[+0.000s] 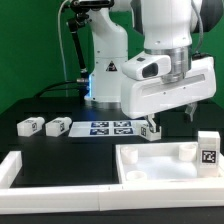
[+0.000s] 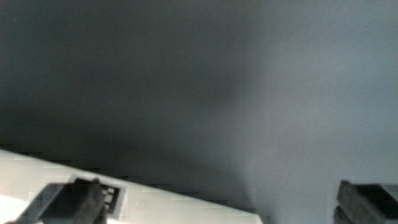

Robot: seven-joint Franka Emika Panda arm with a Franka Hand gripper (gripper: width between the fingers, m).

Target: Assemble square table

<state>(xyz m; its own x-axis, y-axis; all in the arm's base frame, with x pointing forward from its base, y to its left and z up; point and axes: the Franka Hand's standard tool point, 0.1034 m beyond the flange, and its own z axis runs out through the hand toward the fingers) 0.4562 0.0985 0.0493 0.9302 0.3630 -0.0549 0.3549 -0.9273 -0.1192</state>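
The white square table top [image 1: 150, 172], a tray with a raised rim, lies at the front on the exterior view's right. One tagged white leg [image 1: 208, 148] stands at its right side. Another leg [image 1: 152, 128] sits just behind its back rim, and two more legs [image 1: 30, 125] [image 1: 57, 126] lie on the black table at the left. My gripper [image 1: 185, 108] hangs above the top's back edge, open and empty. In the wrist view the gripper [image 2: 222, 208] has its dark fingers [image 2: 71, 205] far apart over dark table. A blurred white surface [image 2: 178, 200] shows under one finger.
The marker board [image 1: 110, 127] lies flat behind the table top, at the robot's base. A long white barrier strip [image 1: 20, 168] runs along the front and left of the work area. Black cables [image 1: 72, 50] hang at the back left.
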